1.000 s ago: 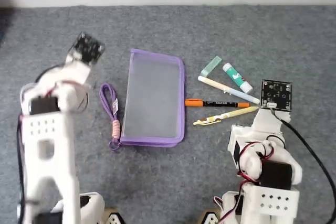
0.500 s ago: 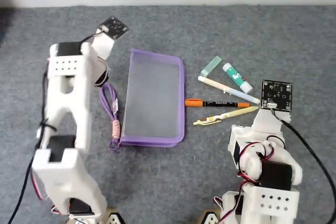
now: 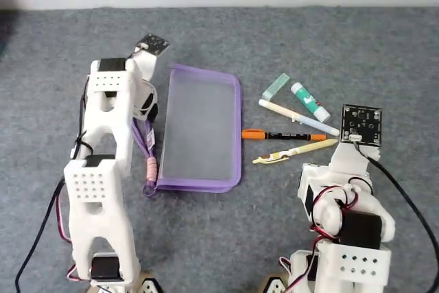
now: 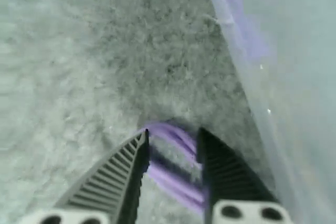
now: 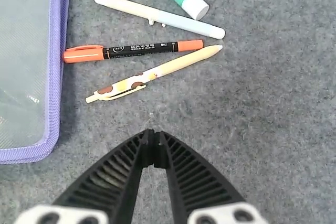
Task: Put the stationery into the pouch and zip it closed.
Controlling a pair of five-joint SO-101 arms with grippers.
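— The pouch (image 3: 202, 128)?
— Clear, purple-edged, flat mid-frame; pens (image 3: 281, 135) lay on the bench (image 3: 343, 53) to its right. My left pincer (image 4: 173, 132) stood spread astride its strap (image 4: 170, 179); right pincer (image 5: 154, 139) pressed together.

The left arm (image 3: 104, 149) and the right arm (image 3: 343, 228) are white blocks with small hole grids, black cables (image 3: 403, 200) and black ribbed fingers (image 5: 123, 174).

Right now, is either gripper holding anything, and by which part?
Nothing is held. The left gripper stands open astride the pouch's purple strap; the right gripper is shut on nothing.
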